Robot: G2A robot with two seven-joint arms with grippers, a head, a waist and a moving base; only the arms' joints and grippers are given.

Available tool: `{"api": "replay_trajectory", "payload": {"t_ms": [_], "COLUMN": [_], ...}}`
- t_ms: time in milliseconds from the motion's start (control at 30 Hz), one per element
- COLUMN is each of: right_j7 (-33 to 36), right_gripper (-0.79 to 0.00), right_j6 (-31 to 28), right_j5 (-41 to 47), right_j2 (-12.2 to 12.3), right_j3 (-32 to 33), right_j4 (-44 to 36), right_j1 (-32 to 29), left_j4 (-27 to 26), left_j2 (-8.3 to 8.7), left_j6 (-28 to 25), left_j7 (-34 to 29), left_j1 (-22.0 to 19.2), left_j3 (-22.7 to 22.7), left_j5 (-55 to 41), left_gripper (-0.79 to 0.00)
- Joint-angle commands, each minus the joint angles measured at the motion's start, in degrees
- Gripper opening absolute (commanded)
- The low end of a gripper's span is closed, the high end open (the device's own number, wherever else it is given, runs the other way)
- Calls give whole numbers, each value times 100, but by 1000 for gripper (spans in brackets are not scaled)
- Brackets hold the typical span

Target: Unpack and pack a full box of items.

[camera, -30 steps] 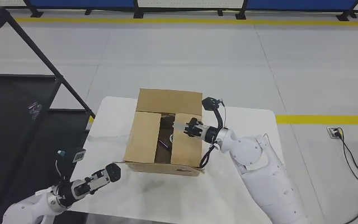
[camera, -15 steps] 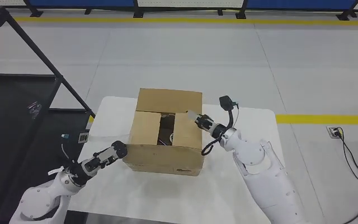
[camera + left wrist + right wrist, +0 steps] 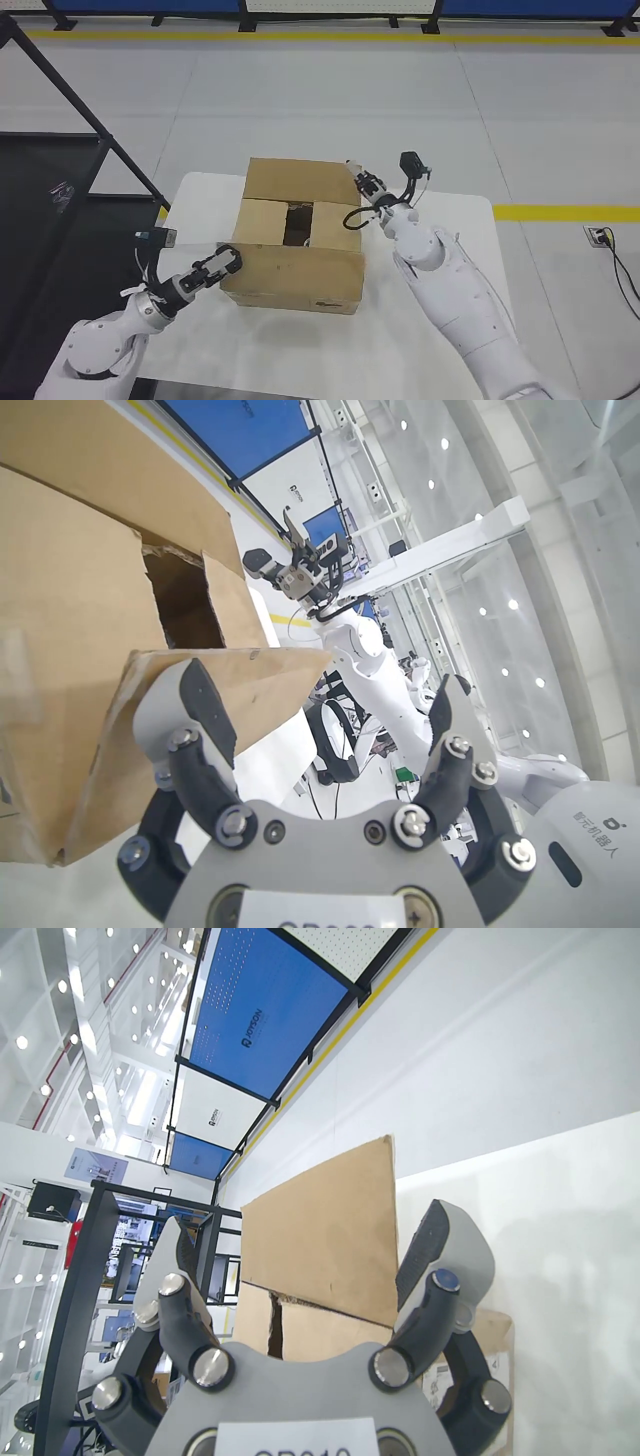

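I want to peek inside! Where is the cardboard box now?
In the top view, the box sits mid-table, between the left gripper and right gripper.

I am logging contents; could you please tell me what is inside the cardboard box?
Through the gap between the flaps of the cardboard box, only dark interior and a bit of something white show. The flaps cover the rest; no item is identifiable.

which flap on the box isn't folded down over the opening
The far flap, by the right gripper: it stands clear of the opening, while both side flaps lie over it.
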Motion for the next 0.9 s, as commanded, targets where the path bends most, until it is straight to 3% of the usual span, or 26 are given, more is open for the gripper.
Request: {"api": "replay_trajectory", "payload": {"t_ms": [0, 233, 433, 867], "right_j7": [-17, 376, 1087, 2642], "right_gripper": [0, 0, 0, 0], "right_j6": [-132, -769, -1577, -2816], "right_j5": [81, 436, 973, 1887], "right_j2": [-71, -275, -311, -119], "right_j3": [-82, -198, 6, 614], "right_j4": [369, 1481, 2081, 2305], "right_j1": [173, 683, 946, 1030], "left_j4": [9, 56, 86, 189], "left_j2": [-1, -2, 0, -17], "left_j6": [2, 16, 52, 53], "left_j7": [22, 57, 39, 152], "left_j1": [-11, -42, -90, -216], "left_j3": [22, 82, 133, 358], "left_j5": [34, 95, 130, 422], "left_gripper": [0, 0, 0, 0]}}
